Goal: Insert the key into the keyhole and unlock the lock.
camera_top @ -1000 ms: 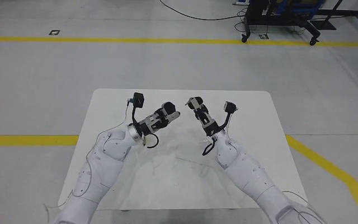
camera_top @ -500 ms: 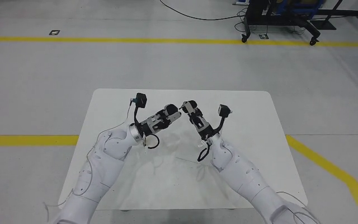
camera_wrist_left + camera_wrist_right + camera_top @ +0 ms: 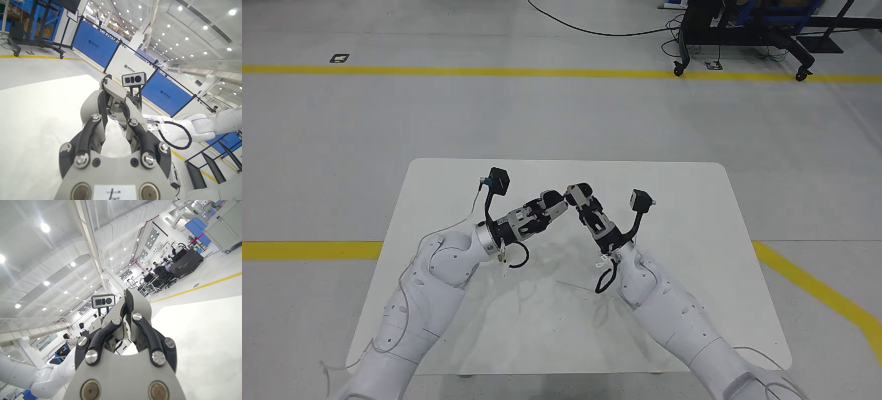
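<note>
Above the back middle of the white table [image 3: 672,220] my two grippers meet tip to tip. My left gripper [image 3: 555,200] [image 3: 115,98] is partly open and closing, with no lock to be seen between its pads. My right gripper [image 3: 573,190] [image 3: 128,294] is shut on the key [image 3: 125,292], a thin bit of metal at its fingertips. In the left wrist view the right gripper [image 3: 106,79] lies just beyond my left gripper's fingers with the key [image 3: 102,83] at its tip. The keyhole is hidden, and I cannot tell whether the key touches the lock.
Both forearms slant in over the table from its near side. A black wheeled stand [image 3: 742,30] is on the floor far behind the table at the right. Yellow floor lines [image 3: 442,70] run behind and beside the table.
The right gripper has moved left toward the left gripper, closing the gap between them. The left gripper has edged slightly right and to the front to meet it.
</note>
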Robot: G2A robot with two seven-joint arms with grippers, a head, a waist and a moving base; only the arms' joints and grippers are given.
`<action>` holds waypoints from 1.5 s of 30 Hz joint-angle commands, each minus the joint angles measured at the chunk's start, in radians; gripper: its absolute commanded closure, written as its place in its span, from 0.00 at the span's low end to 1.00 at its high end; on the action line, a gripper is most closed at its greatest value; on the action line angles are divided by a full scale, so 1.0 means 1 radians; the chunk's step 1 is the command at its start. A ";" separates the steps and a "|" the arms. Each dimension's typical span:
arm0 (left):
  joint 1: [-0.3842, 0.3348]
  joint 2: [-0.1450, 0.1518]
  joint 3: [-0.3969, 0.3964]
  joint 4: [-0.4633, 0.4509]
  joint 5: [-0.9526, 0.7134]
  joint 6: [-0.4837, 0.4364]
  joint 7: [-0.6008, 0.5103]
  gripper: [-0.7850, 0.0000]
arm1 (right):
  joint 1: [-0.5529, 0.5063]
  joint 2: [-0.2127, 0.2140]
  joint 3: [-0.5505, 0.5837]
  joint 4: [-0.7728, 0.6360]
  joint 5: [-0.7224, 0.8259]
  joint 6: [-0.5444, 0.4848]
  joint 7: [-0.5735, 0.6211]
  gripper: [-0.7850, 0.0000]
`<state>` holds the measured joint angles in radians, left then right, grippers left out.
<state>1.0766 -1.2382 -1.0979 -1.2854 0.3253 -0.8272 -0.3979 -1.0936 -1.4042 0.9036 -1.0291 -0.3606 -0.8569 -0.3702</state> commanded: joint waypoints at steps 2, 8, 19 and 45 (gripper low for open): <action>0.001 0.001 -0.003 -0.002 0.016 0.012 0.010 0.76 | -0.008 -0.001 0.011 -0.009 -0.004 -0.006 0.002 1.00; 0.005 0.004 -0.010 -0.003 0.007 0.010 0.022 0.67 | -0.027 0.000 0.045 -0.029 -0.026 -0.010 -0.004 1.00; 0.007 0.006 -0.007 -0.008 -0.021 -0.002 0.012 0.59 | -0.045 -0.009 0.040 -0.050 0.084 -0.055 0.112 1.00; 0.006 0.012 -0.012 -0.008 0.017 0.035 0.048 1.00 | -0.045 -0.028 0.086 -0.033 0.050 -0.040 0.153 0.00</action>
<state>1.0821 -1.2272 -1.1079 -1.2917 0.3424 -0.7917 -0.3518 -1.1368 -1.4324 0.9865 -1.0624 -0.3147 -0.8944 -0.2179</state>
